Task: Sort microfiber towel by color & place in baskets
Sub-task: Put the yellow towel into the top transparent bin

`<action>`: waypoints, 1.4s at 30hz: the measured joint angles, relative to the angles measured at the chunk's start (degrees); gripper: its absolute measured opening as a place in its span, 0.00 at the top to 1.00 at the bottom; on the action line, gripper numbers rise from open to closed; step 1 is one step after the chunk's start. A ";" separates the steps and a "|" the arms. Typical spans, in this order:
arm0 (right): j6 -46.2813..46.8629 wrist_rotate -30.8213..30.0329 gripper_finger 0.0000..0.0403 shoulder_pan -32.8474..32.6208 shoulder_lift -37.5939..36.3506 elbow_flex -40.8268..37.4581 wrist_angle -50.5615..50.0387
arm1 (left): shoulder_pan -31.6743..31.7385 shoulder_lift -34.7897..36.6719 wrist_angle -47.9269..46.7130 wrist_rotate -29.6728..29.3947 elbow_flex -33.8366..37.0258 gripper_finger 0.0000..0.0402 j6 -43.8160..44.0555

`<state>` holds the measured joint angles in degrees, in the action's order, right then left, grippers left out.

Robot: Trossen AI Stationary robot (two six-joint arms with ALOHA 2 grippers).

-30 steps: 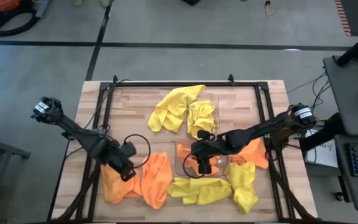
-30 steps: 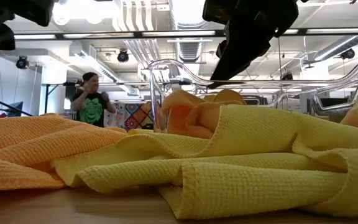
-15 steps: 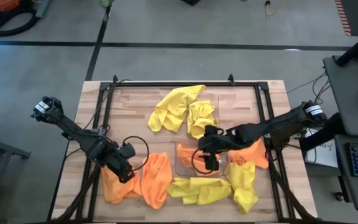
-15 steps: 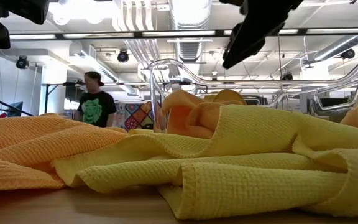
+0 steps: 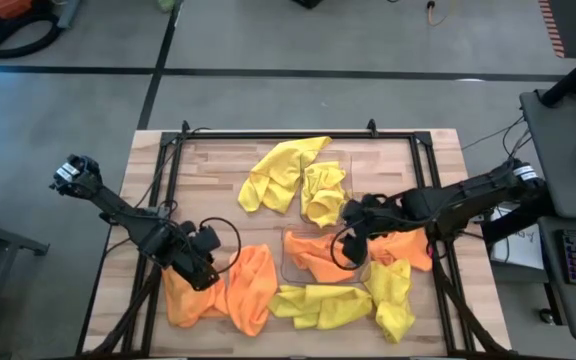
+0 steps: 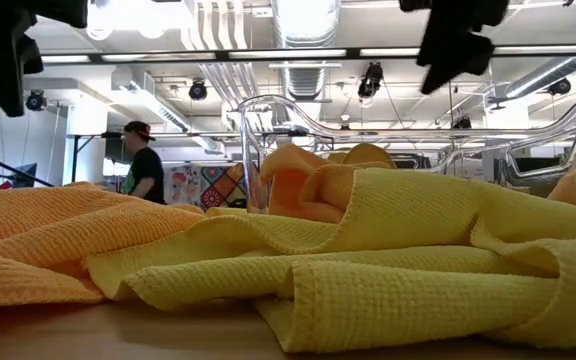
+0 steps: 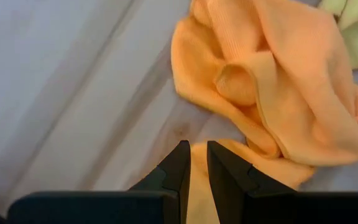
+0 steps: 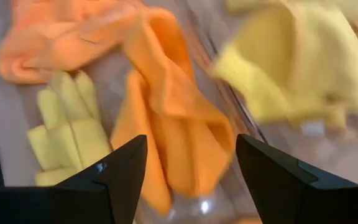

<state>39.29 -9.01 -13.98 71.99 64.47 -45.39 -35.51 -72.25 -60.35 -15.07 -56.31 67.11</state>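
Observation:
My right gripper (image 5: 351,238) (image 8: 191,140) hangs open above the near clear basket (image 5: 286,262). An orange towel (image 5: 313,262) (image 8: 173,118) lies crumpled in that basket. The far basket (image 5: 351,170) holds a yellow towel (image 5: 323,192). My left gripper (image 5: 203,268) (image 7: 199,155) is shut and hovers over the orange towels (image 5: 218,295) at the near left. Orange cloth shows through the thin slit between its fingers, and I see no touch. More yellow towels lie at the far middle (image 5: 278,170) and along the near edge (image 5: 323,303).
Another orange towel (image 5: 408,245) lies under the right arm, with a yellow one (image 5: 393,295) nearer the front. A black frame (image 5: 268,137) borders the wooden table. A person (image 6: 146,170) stands in the room beyond the table.
My right gripper has risen out of the near basket and drawn back toward the table's right edge, rolling as it went. The orange towel stays behind in the basket. My left gripper has turned a little on the spot.

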 joint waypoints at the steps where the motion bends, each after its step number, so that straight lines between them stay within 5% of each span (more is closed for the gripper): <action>1: 1.89 -0.02 0.41 0.00 -0.25 0.00 -1.63 | 0.02 0.00 0.02 -0.73 0.00 0.90 -0.66; 8: 7.64 0.01 0.41 0.00 -0.35 0.00 -8.85 | 2.46 0.00 1.28 -4.00 0.00 0.90 -7.18; 22: 4.65 -0.36 0.42 0.00 0.28 0.00 -8.06 | 14.47 0.00 22.38 -4.10 1.73 0.91 -42.58; 34: 3.18 -3.09 0.43 0.00 0.45 0.00 -5.54 | 27.95 0.00 44.23 -3.94 14.53 0.89 -53.63; 42: 0.07 -3.33 0.43 0.00 0.45 0.00 -1.77 | 38.03 -0.11 52.97 -4.07 20.28 0.72 -55.78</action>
<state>39.36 -12.34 -13.98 72.44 64.47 -47.16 2.52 -72.36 -7.38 -19.14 -36.03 11.34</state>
